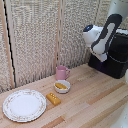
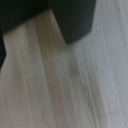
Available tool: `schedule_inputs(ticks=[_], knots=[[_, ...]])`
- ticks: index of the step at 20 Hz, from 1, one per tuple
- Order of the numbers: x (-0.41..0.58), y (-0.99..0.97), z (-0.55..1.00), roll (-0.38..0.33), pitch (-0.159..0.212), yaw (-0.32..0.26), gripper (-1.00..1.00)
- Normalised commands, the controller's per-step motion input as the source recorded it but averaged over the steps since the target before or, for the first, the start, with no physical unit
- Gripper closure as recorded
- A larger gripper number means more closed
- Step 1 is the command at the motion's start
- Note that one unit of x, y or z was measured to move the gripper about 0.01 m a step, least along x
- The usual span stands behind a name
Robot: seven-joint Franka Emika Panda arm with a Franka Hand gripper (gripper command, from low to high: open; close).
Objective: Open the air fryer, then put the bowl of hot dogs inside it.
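Note:
The black air fryer (image 1: 116, 59) stands at the exterior view's right on the wooden table. My white arm reaches down in front of it, and the gripper (image 1: 102, 56) is close against the fryer's near side; its fingers do not show clearly. The handle is hidden behind the arm in the exterior view. The blurred wrist view shows a black bar-like shape (image 2: 75, 21) over the wood, beside more black at the edge (image 2: 12, 20). The small white bowl (image 1: 62, 86) with yellow-orange hot dogs (image 1: 61, 85) sits mid-table, far from the gripper.
A pink mug (image 1: 62, 72) stands just behind the bowl. An orange-yellow block (image 1: 53, 98) lies in front of it. A large patterned white plate (image 1: 24, 105) is at the exterior view's left. A slatted screen (image 1: 40, 35) backs the table (image 1: 95, 95).

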Motion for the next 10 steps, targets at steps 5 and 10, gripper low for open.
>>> schedule_inputs(ticks=[5, 10], knots=[[-0.054, -0.46, -0.04, -0.155, -0.001, 0.200, -1.00], [-0.074, -0.26, 0.00, -0.126, 0.022, 0.243, 1.00]])
